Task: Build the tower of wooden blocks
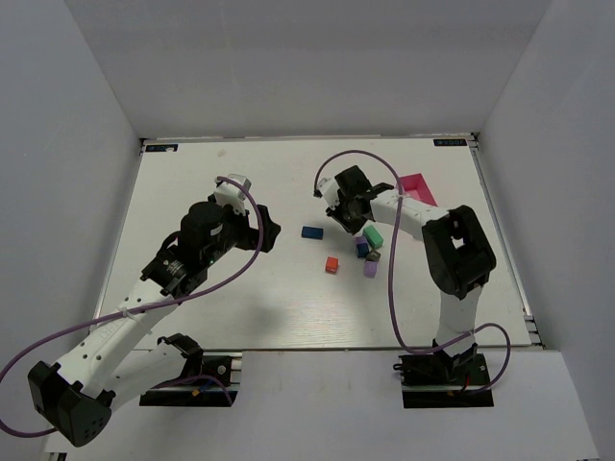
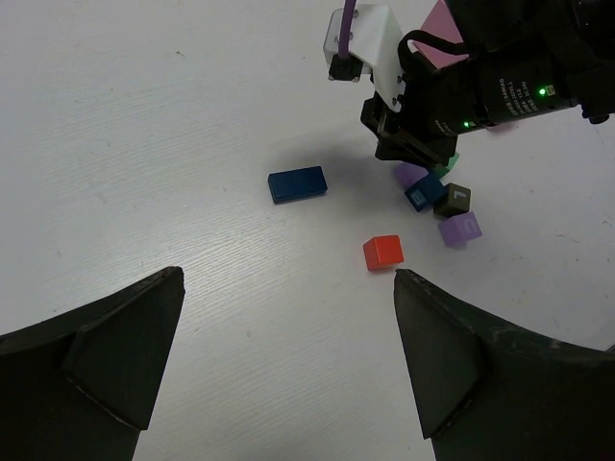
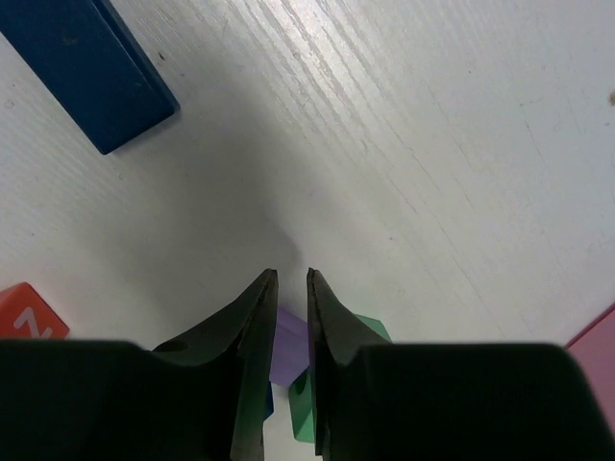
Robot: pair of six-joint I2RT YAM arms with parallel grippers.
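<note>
The blocks lie mid-table. A flat dark blue block (image 1: 311,231) and a red cube (image 1: 332,264) lie apart from a cluster of green (image 1: 373,235), small blue (image 1: 362,248), dark (image 1: 373,255) and lilac (image 1: 370,270) blocks. My right gripper (image 3: 286,277) is shut to a narrow slit and hovers over the cluster. A purple block (image 3: 291,341) shows through the slit below it, with the green block (image 3: 370,327) beside. My left gripper (image 2: 288,355) is open and empty, left of the red cube (image 2: 383,252).
A pink tray (image 1: 416,185) lies at the back right, behind the right arm; its corner shows in the right wrist view (image 3: 596,336). White walls enclose the table. The right arm's purple cable (image 1: 389,279) loops over the right side.
</note>
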